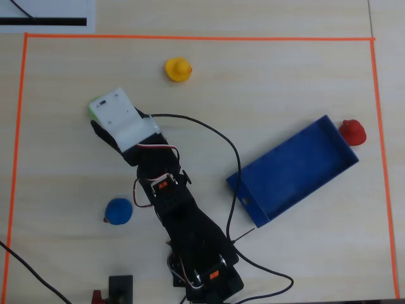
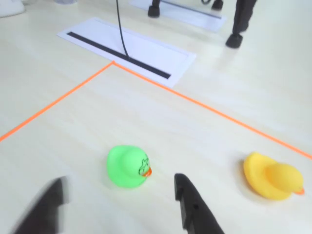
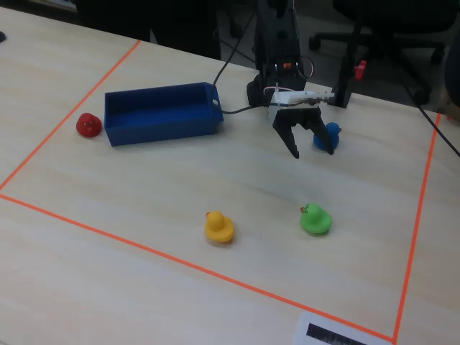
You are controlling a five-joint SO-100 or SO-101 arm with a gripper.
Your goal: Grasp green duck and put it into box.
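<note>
jaws (image 3: 313,152) spread and empty, held above the worktop (image 3: 144,208); green duck (image 3: 315,219) upright on the worktop, below and between the two dark fingers (image 2: 195,209) in the wrist view; yellow duck (image 3: 218,226) near it; blue duck (image 3: 329,135) behind the jaws; box (image 3: 162,113) well apart, empty, a red duck (image 3: 88,124) just beside its end.

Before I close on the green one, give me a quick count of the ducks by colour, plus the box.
Green duck: 1
Yellow duck: 1
Blue duck: 1
Red duck: 1
Blue box: 1
Total: 5 things, 4 ducks and 1 box. The box looks empty, and the gripper is open above the table, holding nothing.
</note>
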